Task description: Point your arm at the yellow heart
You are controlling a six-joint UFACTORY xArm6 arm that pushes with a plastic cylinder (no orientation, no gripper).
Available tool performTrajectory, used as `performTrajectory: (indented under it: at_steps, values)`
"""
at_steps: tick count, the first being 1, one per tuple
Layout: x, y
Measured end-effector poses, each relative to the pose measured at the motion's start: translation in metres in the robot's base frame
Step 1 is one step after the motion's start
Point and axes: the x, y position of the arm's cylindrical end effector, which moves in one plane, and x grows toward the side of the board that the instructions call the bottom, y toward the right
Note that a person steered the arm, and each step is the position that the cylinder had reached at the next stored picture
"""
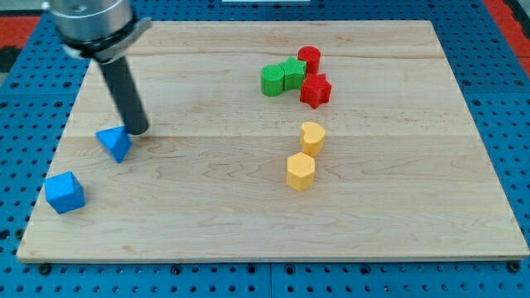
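Note:
The yellow heart [312, 136] lies right of the board's middle, just above a yellow hexagon [301, 171]. My tip [138, 131] rests on the board at the view's left, touching the upper right side of a blue triangle block [114, 143]. The tip is far to the left of the yellow heart.
A blue cube [64, 192] sits near the board's lower left edge. A cluster stands at the upper middle right: a green cylinder [272, 80], a green star [292, 73], a red cylinder [309, 59] and a red star [315, 90]. The wooden board [248, 215] lies on a blue pegboard.

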Motion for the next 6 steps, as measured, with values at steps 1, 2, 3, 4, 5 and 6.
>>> performTrajectory:
  at_steps: [1, 2, 3, 4, 5, 6]
  values:
    - [0.022, -0.021]
    - [0.014, 0.019]
    - [0.005, 0.148]
    - [-0.013, 0.227]
    - [-0.024, 0.274]
    - [-0.035, 0.332]
